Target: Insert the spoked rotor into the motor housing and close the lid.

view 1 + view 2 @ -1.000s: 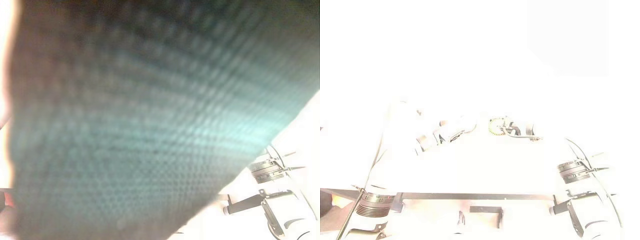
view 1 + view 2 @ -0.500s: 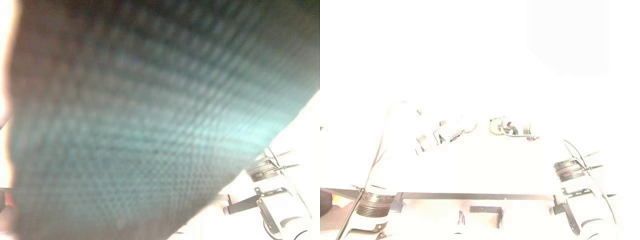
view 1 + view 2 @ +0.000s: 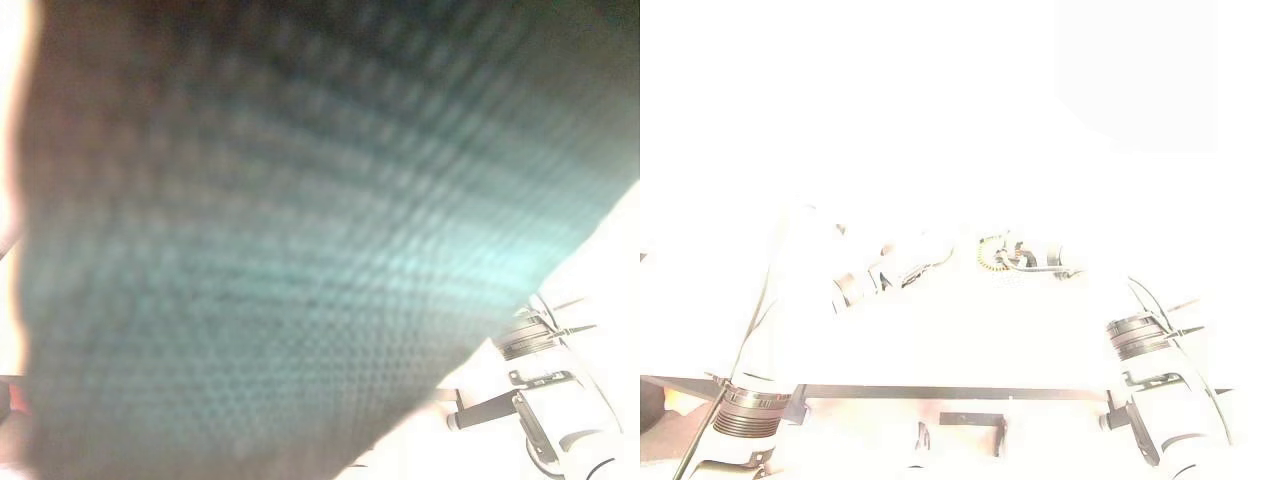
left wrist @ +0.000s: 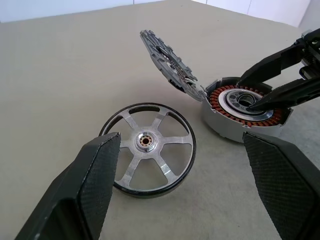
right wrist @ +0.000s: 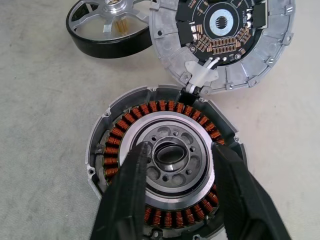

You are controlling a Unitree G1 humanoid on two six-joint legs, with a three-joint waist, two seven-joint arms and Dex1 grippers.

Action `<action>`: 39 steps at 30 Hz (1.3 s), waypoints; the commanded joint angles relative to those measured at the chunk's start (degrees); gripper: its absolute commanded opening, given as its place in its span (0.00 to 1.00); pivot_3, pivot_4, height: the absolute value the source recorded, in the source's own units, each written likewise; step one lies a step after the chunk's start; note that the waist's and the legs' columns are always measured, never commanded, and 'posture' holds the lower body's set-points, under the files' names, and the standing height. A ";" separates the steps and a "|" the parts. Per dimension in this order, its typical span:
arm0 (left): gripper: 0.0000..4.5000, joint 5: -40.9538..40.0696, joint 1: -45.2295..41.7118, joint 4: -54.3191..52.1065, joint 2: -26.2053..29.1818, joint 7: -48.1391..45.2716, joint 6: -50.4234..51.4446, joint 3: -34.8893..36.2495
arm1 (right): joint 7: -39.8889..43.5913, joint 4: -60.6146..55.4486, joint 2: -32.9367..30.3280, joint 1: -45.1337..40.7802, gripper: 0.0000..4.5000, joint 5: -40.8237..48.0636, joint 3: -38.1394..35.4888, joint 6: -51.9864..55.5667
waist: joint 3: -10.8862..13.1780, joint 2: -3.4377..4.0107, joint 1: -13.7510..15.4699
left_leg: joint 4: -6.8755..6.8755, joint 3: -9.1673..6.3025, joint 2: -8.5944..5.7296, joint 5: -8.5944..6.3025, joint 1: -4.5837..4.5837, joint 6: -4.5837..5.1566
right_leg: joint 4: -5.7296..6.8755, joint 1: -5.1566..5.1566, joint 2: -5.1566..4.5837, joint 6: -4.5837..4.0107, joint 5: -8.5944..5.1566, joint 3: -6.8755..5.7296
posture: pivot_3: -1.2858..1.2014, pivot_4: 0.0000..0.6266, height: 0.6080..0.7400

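The spoked rotor (image 4: 147, 150), a black ring with silver spokes, lies flat on the beige table. Beside it sits the round motor housing (image 5: 165, 165) with copper windings and a silver hub. Its lid (image 5: 225, 40) is tipped up at the hinge, circuit board showing. My right gripper (image 5: 180, 150) hovers over the hub, open, one finger on each side of the centre hole and nothing held. My left gripper (image 4: 182, 142) is wide open just short of the rotor, its fingers (image 4: 85, 195) apart from it. Housing (image 4: 240, 107) and lid (image 4: 167, 57) also show past the rotor.
A dark teal woven sheet (image 3: 300, 250) hangs close before the left eye and hides the table there. The beige table (image 4: 60, 60) spreads bare around the parts. Rotor, housing and lid lie close together between the two grippers.
The right forearm and gripper have shifted slightly to the left. The left gripper and the parts stay where they were.
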 commanded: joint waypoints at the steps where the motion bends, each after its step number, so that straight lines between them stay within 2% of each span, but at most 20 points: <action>1: 0.92 0.09 -0.62 -0.85 0.22 -0.07 -1.46 0.66 | -0.58 -1.58 0.15 -1.55 0.72 0.38 -1.23 -1.37 | 0.00 0.00 0.01 | 0.00 0.00 0.00 0.00 0.00 0.00 | 0.00 0.00 0.00 0.00 0.00 0.00 | 0.52 0.00 1.00; 8: 0.92 0.40 -0.55 -0.11 0.04 -0.03 -2.02 0.38 | -1.14 -1.60 0.15 -3.08 0.72 1.33 -3.07 -1.09 | 0.00 0.00 0.01 | 0.00 0.00 0.00 0.00 0.00 0.00 | 0.01 0.00 0.00 0.00 0.00 0.00 | 0.52 0.00 1.00; 9: 0.92 0.47 -0.57 -0.01 0.03 -0.03 -2.10 0.34 | -0.89 -1.25 0.18 -3.24 0.68 1.55 -3.24 -1.05 | 0.00 0.00 0.01 | 0.00 0.00 0.00 0.00 0.00 0.00 | 0.01 0.00 0.00 0.00 0.00 0.00 | 0.52 0.00 1.00; 11: 0.92 0.57 -0.58 0.16 0.06 -0.04 -2.27 0.25 | -0.81 -0.93 0.37 -3.35 0.58 1.84 -3.48 -0.85 | 0.00 0.00 0.03 | 0.01 0.00 0.00 0.00 0.00 0.00 | 0.02 0.00 0.00 0.00 0.00 0.00 | 0.52 0.00 1.00; 18: 0.92 0.82 -0.55 0.36 0.21 -0.06 -2.55 0.22 | -0.92 -0.79 0.25 -2.63 0.04 1.14 -2.77 -1.12 | 0.00 0.00 0.03 | 0.01 0.00 0.00 0.00 0.00 0.00 | 0.02 0.00 0.00 -0.01 0.01 0.00 | 0.52 0.00 1.00; 19: 0.92 0.84 -0.53 0.38 0.22 -0.10 -2.58 0.23 | -0.91 -0.77 0.20 -2.60 0.00 1.01 -2.67 -1.04 | 0.00 0.00 0.02 | 0.01 0.00 0.00 0.00 0.00 0.00 | 0.02 0.00 0.00 -0.01 0.01 0.00 | 0.52 0.00 1.00; 31: 0.92 1.06 -0.72 0.55 0.39 -0.30 -2.61 0.34 | -2.38 -1.28 1.42 0.07 0.00 -1.02 -0.31 0.95 | -0.01 0.00 -0.05 | 0.03 0.01 0.00 0.00 0.02 0.00 | 0.05 0.00 0.00 -0.02 0.01 0.00 | 0.52 0.00 1.00; 39: 0.92 1.16 -1.07 0.96 0.41 -0.34 -2.75 0.26 | -3.48 -3.18 1.01 -1.68 0.00 -0.98 -1.65 2.46 | 0.00 0.00 0.02 | 0.05 0.00 0.01 0.02 0.10 -0.03 | 0.06 0.09 0.00 -0.02 0.01 0.00 | 0.52 0.00 1.00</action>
